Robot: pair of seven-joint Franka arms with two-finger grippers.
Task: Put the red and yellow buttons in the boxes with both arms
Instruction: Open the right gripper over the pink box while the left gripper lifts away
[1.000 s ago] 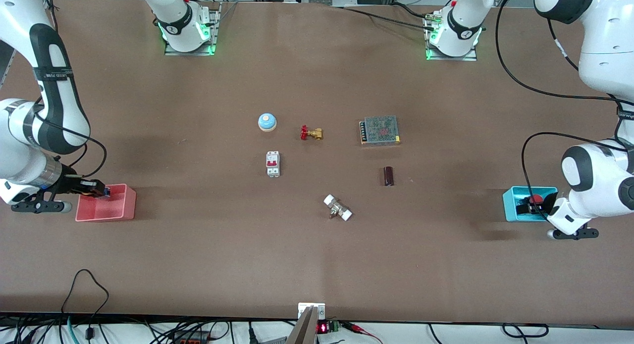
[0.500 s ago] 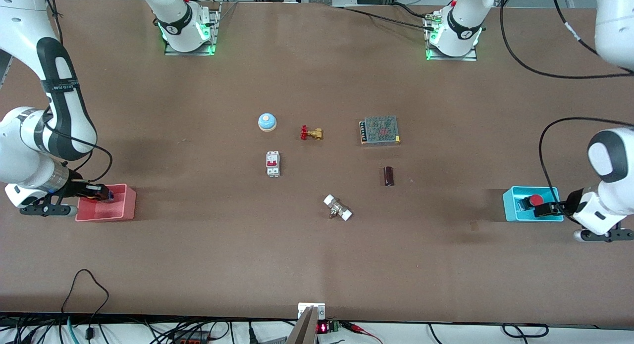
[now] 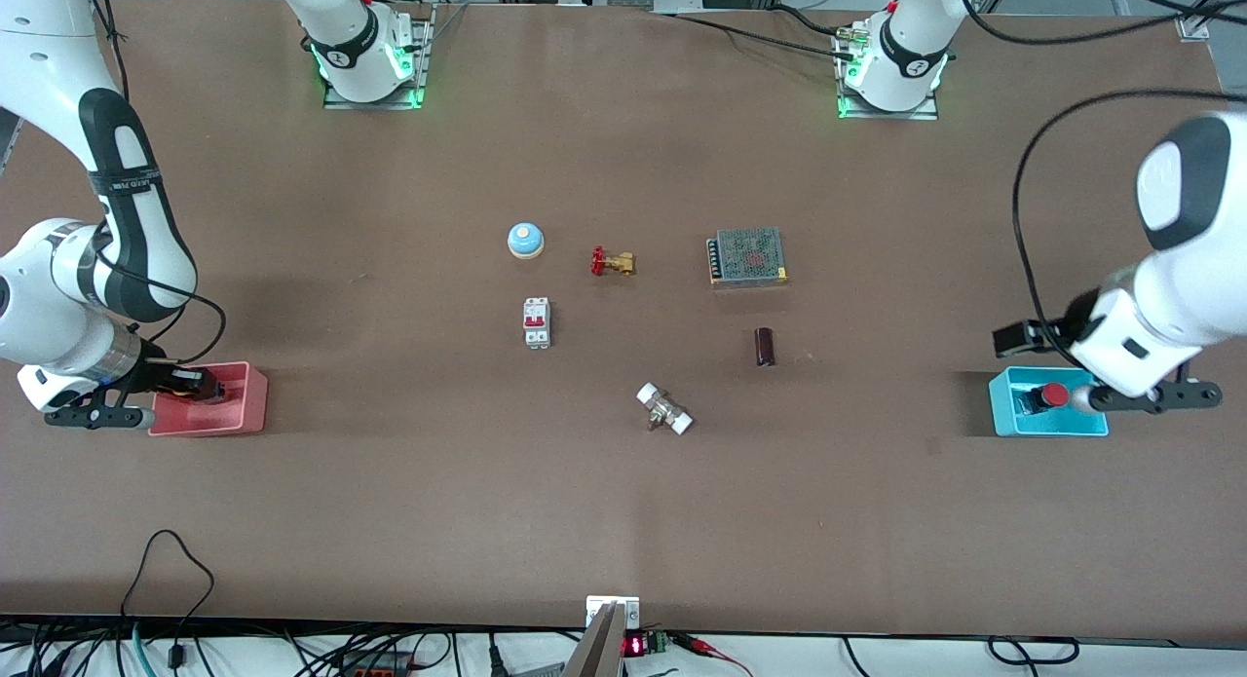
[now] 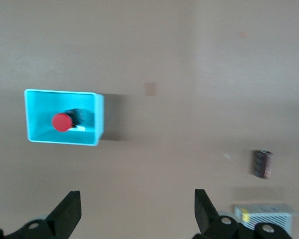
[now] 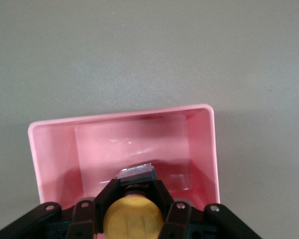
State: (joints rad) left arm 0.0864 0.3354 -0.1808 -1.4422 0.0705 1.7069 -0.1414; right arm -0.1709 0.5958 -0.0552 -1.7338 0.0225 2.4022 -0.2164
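Left jaws (image 4: 134, 211) spread above cyan box (image 3: 1001, 404), right jaws (image 5: 134, 199) clamping yellow button (image 5: 133, 218) in pink box (image 5: 209, 149)

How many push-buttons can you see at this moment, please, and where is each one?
2. The red button lies in the cyan box, released, with the left gripper open above. The yellow button is clamped in the right gripper inside the pink box.

The yellow button (image 5: 133, 218) was partly hidden between the right gripper's (image 5: 133, 199) jaws and cut off by the frame edge.
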